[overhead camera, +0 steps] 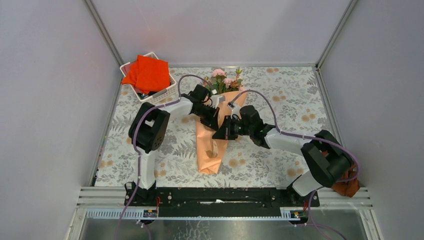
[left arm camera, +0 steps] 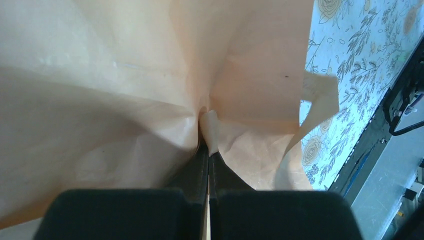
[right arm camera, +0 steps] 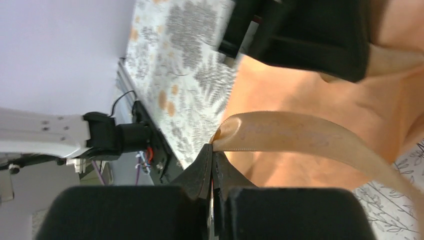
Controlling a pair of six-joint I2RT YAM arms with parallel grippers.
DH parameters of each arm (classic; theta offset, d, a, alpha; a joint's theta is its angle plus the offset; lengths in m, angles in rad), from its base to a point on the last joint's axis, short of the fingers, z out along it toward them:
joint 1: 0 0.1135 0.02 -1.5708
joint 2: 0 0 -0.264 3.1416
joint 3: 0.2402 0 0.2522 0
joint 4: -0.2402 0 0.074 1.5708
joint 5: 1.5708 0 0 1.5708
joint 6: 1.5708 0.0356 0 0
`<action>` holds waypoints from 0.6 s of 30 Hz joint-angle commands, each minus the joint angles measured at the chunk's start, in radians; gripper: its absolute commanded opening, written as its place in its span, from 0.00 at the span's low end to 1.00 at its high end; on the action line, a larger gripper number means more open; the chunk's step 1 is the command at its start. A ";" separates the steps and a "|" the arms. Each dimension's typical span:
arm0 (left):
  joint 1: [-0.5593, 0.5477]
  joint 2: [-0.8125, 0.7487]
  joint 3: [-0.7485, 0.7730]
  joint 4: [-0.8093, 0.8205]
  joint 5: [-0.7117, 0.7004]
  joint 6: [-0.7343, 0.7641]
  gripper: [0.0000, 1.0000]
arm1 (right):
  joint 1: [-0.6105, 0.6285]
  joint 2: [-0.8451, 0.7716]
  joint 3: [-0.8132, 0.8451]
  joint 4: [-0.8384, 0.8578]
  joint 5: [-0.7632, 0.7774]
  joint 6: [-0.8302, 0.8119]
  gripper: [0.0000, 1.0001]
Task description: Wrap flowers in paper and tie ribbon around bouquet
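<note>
The bouquet (overhead camera: 212, 150) lies mid-table (overhead camera: 290, 100), with flowers (overhead camera: 223, 80) at the far end. The right gripper (right arm camera: 212, 150) is pressed together on the ribbon (right arm camera: 290, 132). The left gripper (left arm camera: 208, 145) pinches a tan fold, probably also ribbon. Pull both ends apart evenly and low, so the paper (left arm camera: 100, 100) does not tear.

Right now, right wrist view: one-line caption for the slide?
Right gripper shut on a loop of tan ribbon, in front of the peach paper wrap; floral table cover behind.
</note>
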 commanded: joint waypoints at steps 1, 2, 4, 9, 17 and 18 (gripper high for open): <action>0.017 -0.055 -0.004 0.033 0.023 0.033 0.00 | 0.012 0.098 -0.011 0.118 0.086 0.031 0.00; 0.021 -0.063 -0.002 0.017 0.027 0.039 0.00 | 0.013 0.121 -0.009 0.108 0.106 0.033 0.00; 0.037 -0.091 0.006 -0.020 0.035 0.056 0.00 | 0.008 0.158 0.005 0.079 0.156 0.030 0.00; 0.069 -0.219 0.009 -0.180 -0.036 0.175 0.00 | -0.041 0.249 0.084 0.023 0.187 0.070 0.00; -0.059 -0.472 -0.012 -0.524 -0.174 0.590 0.00 | -0.095 0.362 0.272 -0.034 0.150 0.070 0.00; -0.091 -0.483 -0.013 -0.551 -0.184 0.631 0.00 | -0.100 0.378 0.298 -0.030 0.131 0.072 0.00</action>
